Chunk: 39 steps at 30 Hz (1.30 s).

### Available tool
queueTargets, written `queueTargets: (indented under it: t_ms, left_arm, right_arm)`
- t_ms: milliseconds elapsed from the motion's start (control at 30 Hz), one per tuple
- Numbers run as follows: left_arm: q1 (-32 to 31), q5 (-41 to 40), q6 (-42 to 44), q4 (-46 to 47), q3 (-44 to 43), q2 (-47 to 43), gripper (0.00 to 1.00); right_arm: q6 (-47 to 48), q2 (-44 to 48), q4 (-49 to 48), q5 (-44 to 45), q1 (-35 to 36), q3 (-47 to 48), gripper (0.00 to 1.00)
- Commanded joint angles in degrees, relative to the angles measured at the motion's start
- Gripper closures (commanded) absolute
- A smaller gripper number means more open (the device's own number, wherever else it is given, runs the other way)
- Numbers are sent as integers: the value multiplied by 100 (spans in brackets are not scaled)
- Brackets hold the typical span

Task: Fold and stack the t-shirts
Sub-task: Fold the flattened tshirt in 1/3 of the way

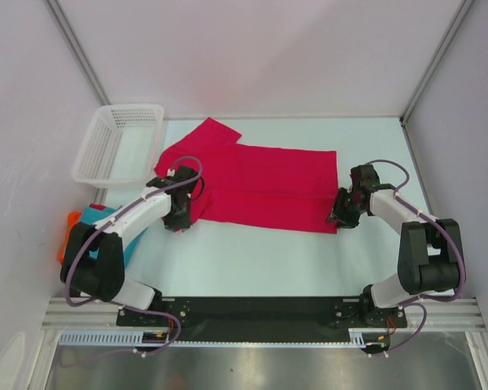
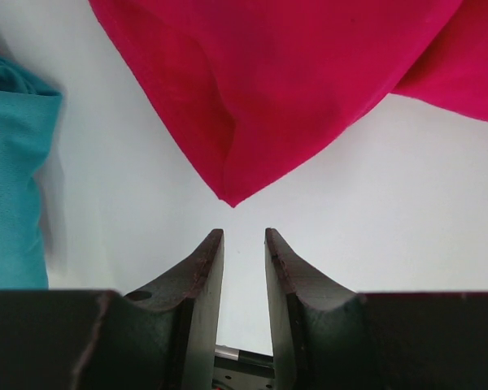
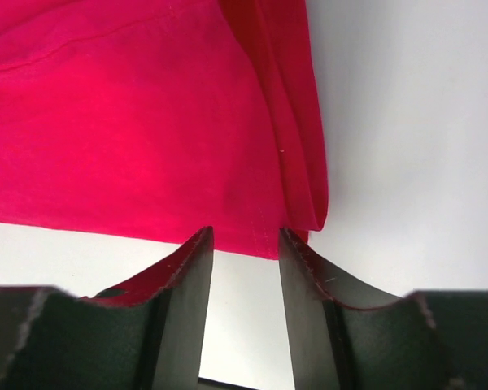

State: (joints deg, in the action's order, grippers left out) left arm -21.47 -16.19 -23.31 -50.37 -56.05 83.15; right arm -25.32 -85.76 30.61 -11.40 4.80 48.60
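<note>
White mesh basket (image 1: 132, 109) sits far-left on the table (image 1: 252, 253).

The big shirt (image 1: 264, 187) lies in the middle of the table (image 1: 252, 260). The basket (image 1: 118, 142) sits behind it on the left. More shirts (image 1: 93, 218) lie heaped at the left edge. The left gripper (image 1: 177, 215) and right gripper (image 1: 342, 215) sit at the big shirt's two near corners.

Free to pass along the bare near strip of the flat white table (image 1: 252, 260), this side of the spread crimson-pink cloth t-shirt (image 1: 264, 183). Blocked at far left by the white plastic mesh basket (image 1: 118, 142), at near left by the bunched teal cloth t-shirt (image 1: 92, 216) and orange cloth t-shirt (image 1: 67, 236). Hemmed on either side by pale grey walls (image 1: 16, 122).
</note>
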Motion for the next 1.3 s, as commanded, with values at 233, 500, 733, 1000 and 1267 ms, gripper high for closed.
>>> queueTargets:
  t_ms: [233,500,733,1000,1267]
  left_arm:
    - [-6,-42,-174,449,77,359,66]
    - [12,-543,-165,265,-72,324,17]
    - [12,-623,-191,317,-81,552,15]
    - [117,-553,-156,467,-64,772,15]
    - [451,-324,-25,572,-108,869,36]
  right_arm:
    - [291,314,50,164,-145,-26,45]
    - [396,130,-72,68,-427,-44,42]
    - [414,-125,-222,6,-436,-43,42]
    - [370,-407,-372,-29,-392,-8,43]
    - [379,-556,-433,-125,-295,88,48]
